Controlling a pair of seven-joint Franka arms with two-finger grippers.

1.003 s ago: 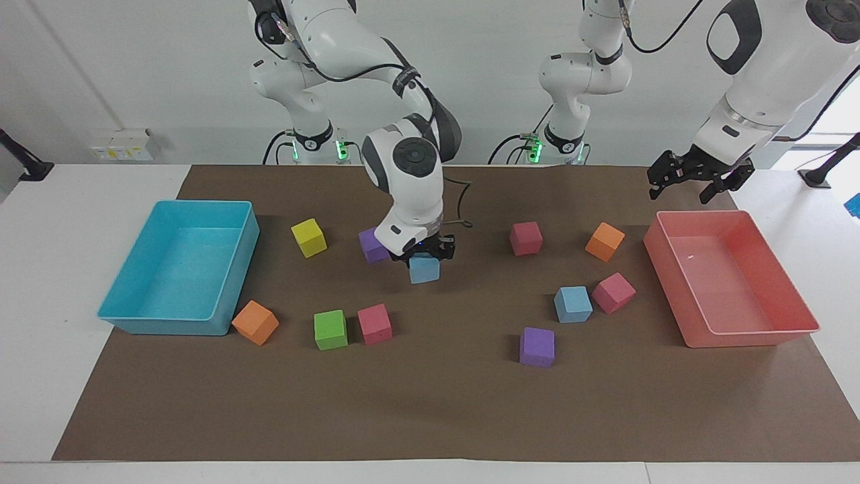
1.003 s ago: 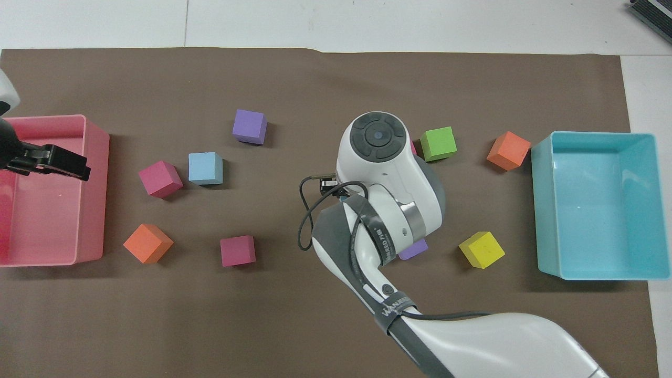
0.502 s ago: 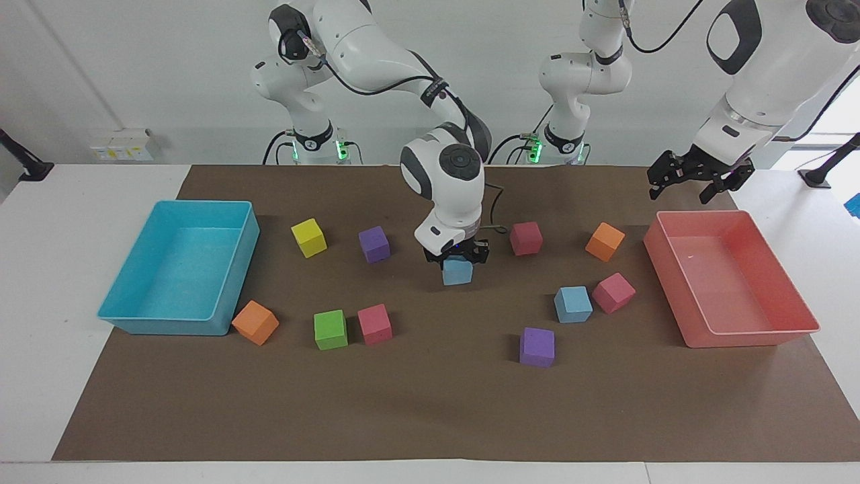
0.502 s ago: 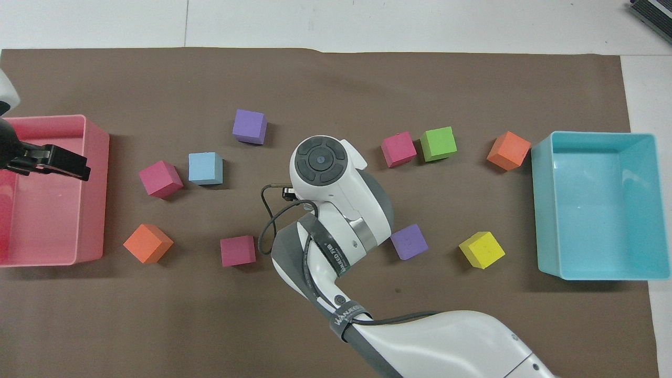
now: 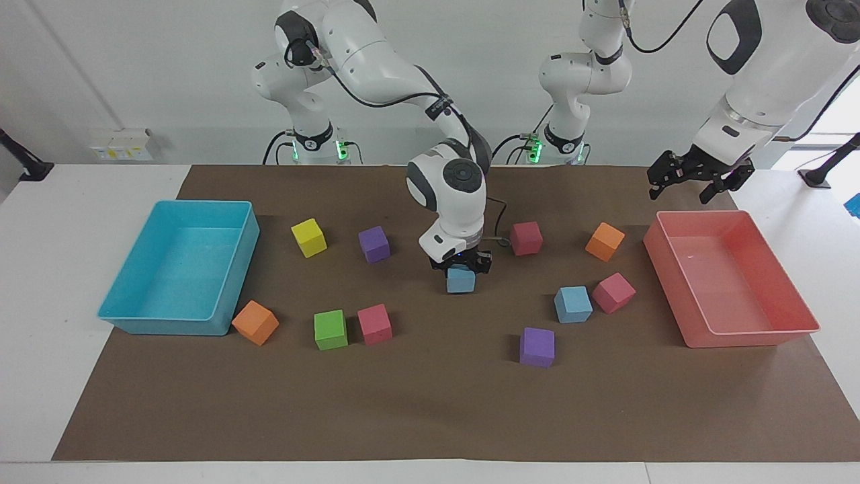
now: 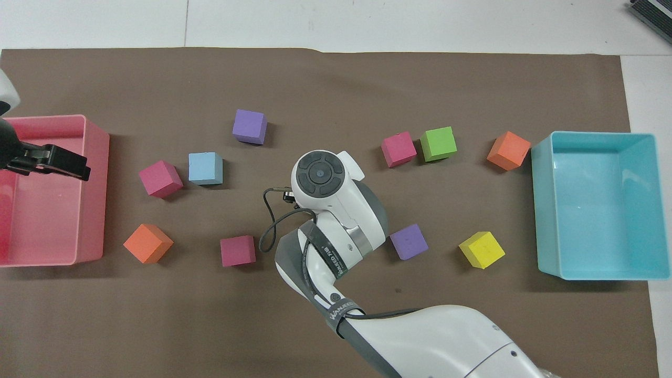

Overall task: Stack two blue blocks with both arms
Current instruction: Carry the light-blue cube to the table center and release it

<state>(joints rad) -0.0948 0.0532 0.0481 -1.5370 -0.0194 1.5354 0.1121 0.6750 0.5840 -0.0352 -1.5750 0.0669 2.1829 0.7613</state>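
My right gripper (image 5: 461, 266) is shut on a light-blue block (image 5: 461, 281) and holds it low over the middle of the brown mat; I cannot tell if the block touches the mat. In the overhead view the right arm's wrist (image 6: 328, 184) hides this block and the gripper. The second blue block (image 5: 573, 304) lies on the mat toward the left arm's end, beside a pink cube (image 5: 613, 292); it also shows in the overhead view (image 6: 205, 168). My left gripper (image 5: 695, 180) waits above the pink tray, also seen from overhead (image 6: 50, 160).
Two purple cubes (image 5: 374, 243) (image 5: 537, 347), two orange (image 5: 255, 323) (image 5: 605, 241), two more pink (image 5: 375, 324) (image 5: 525, 238), a green (image 5: 330, 329) and a yellow cube (image 5: 309, 237) lie scattered. A cyan tray (image 5: 232, 296) stands at the right arm's end.
My right gripper has carried the blue block toward the left arm's end, away from the purple cube, and has come a little lower. The left arm has not moved.
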